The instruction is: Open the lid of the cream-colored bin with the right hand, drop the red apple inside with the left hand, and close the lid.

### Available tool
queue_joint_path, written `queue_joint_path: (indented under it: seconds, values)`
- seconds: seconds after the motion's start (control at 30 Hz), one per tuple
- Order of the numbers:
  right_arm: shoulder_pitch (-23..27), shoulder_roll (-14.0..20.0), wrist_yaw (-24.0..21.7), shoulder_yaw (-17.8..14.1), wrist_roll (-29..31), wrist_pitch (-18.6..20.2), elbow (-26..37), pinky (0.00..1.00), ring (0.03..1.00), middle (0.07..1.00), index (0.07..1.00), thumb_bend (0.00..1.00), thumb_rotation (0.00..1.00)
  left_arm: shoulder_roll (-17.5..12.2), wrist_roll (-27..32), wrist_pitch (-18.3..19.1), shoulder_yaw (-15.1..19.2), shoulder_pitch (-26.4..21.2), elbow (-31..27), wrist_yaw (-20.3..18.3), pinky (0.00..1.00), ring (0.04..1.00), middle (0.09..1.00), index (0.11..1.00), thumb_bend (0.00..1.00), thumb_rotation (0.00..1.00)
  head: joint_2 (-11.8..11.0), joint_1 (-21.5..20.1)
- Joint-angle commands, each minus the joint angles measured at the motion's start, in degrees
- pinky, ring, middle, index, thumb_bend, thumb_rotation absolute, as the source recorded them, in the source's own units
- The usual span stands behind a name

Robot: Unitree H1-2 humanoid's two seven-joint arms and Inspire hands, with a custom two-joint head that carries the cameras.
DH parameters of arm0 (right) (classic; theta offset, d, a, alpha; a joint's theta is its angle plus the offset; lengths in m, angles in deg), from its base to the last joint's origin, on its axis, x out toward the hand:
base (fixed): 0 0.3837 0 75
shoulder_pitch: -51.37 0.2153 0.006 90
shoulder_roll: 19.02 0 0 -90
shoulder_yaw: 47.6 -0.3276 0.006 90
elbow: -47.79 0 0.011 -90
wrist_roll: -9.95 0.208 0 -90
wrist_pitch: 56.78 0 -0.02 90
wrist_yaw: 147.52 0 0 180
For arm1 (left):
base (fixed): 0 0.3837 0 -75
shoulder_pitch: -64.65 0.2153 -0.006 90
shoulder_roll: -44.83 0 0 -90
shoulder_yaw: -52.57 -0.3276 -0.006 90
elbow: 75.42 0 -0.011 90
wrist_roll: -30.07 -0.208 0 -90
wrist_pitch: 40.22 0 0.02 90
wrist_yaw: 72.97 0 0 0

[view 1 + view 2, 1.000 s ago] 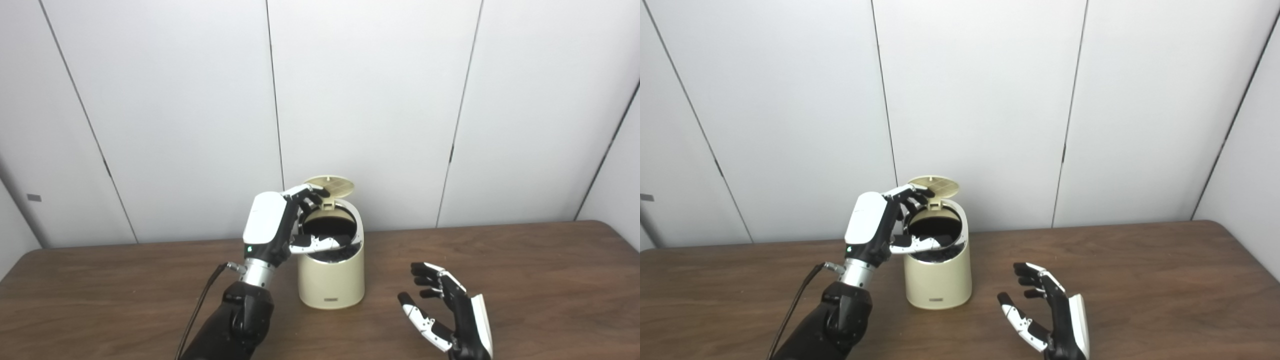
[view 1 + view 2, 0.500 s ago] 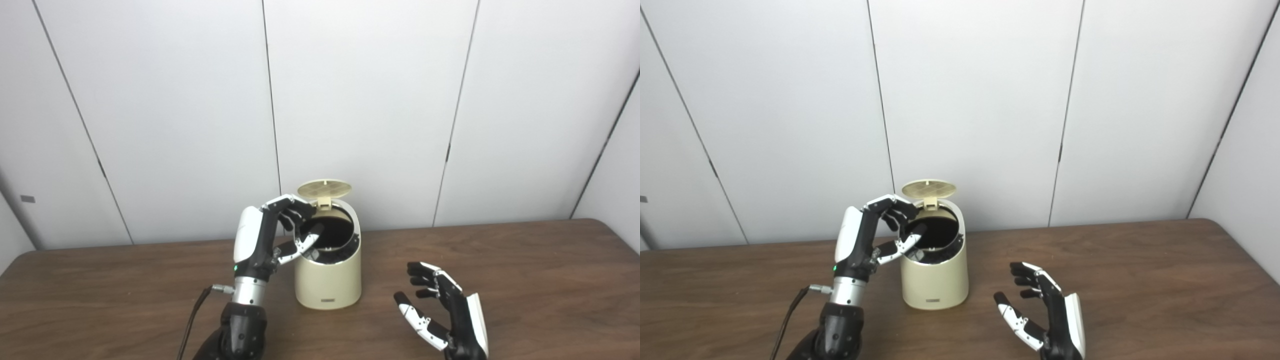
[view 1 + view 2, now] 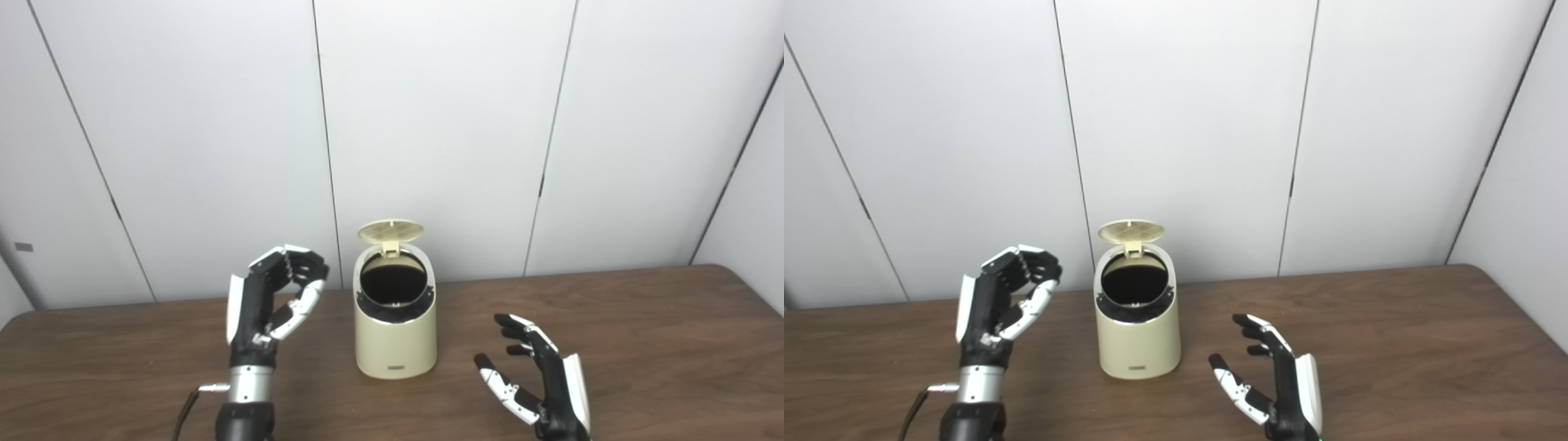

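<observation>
Withdrawn left hand point(image 3: 269, 300), fingers loosely curled and empty, leaves right hand point(image 3: 542, 380), fingers spread, right of bin point(image 3: 396, 334) below its raised lid point(image 3: 391, 230).

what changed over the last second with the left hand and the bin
The left hand has pulled back from over the mouth of the cream-colored bin to its left side, clear of it, fingers curled and holding nothing. No apple is visible now. The camera shifted slightly. The round lid stays raised, and the right hand stays open, low near the wooden table.
</observation>
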Motion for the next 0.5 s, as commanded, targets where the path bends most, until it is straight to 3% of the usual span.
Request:
queue_joint_path:
  seconds: [0.0, 0.07, 0.2, 0.47]
  values:
    - [-0.54, 0.43, 1.08, 0.44, -1.15, -2.37, -3.17, 0.68, 0.785, 0.801, 0.777, 0.26, 0.35, -2.11, 2.91, -1.24, 2.06, -0.19, -2.88, -5.90, 0.47, 0.544, 0.576, 0.596, 0.33, 0.83, -0.01, -0.10]
    - [-0.33, 0.58, 1.35, 0.50, -0.84, -2.84, -3.51, 0.70, 0.792, 0.805, 0.782, 0.26, 0.35, -3.34, 5.54, -1.23, 3.40, 2.32, -3.90, -10.43, 0.50, 0.596, 0.627, 0.641, 0.36, 0.73, 0.01, -0.08]
    - [-0.07, 0.77, 1.77, 0.43, -0.59, -3.07, -4.01, 0.70, 0.793, 0.803, 0.781, 0.26, 0.38, -4.65, 9.93, -1.11, 5.48, 6.12, -4.75, -16.76, 0.61, 0.682, 0.705, 0.712, 0.42, 0.67, -0.17, 0.35]
    - [0.18, 1.09, 1.79, -0.60, 2.09, -4.26, -4.84, 0.70, 0.787, 0.793, 0.781, 0.25, 0.48, -1.70, 10.31, -1.25, 11.27, 10.47, -1.14, -21.12, 0.68, 0.750, 0.768, 0.759, 0.31, 0.64, -0.46, 1.09]
